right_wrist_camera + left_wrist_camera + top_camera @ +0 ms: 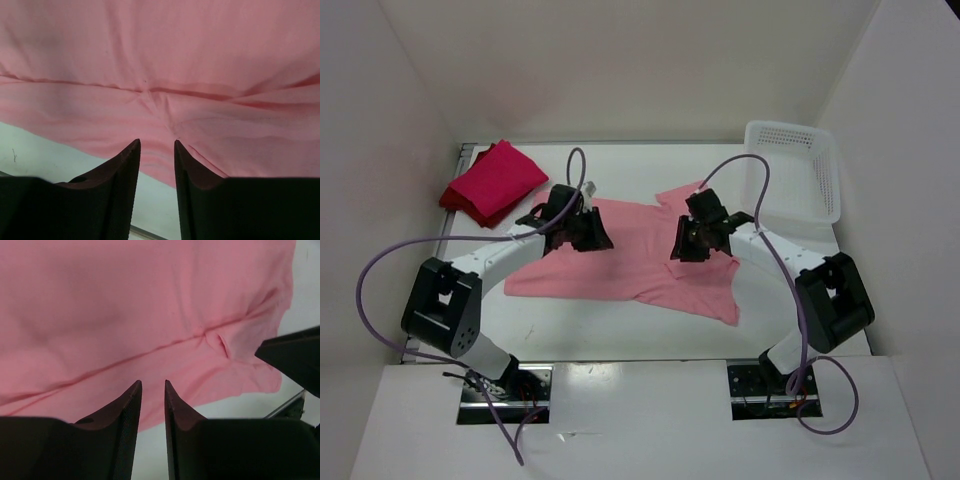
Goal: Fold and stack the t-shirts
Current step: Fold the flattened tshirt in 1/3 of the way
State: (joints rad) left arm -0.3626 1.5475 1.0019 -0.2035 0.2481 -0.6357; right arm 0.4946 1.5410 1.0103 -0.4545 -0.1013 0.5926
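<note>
A light salmon pink t-shirt (630, 268) (125, 310) (175, 55) lies spread flat in the middle of the table, with a crease line running across it. My left gripper (594, 236) (152, 383) hovers over its upper left part, open, with only table and cloth showing between the fingers. Over the shirt's upper right part my right gripper (684, 246) (156, 142) is also open and holds nothing. At the back left, a folded bright crimson-pink t-shirt (498, 178) rests on a dark red one (463, 205).
A white perforated basket (796, 168) stands at the back right corner. White walls close the table in on three sides. The other gripper's dark body (295, 356) shows at the right of the left wrist view.
</note>
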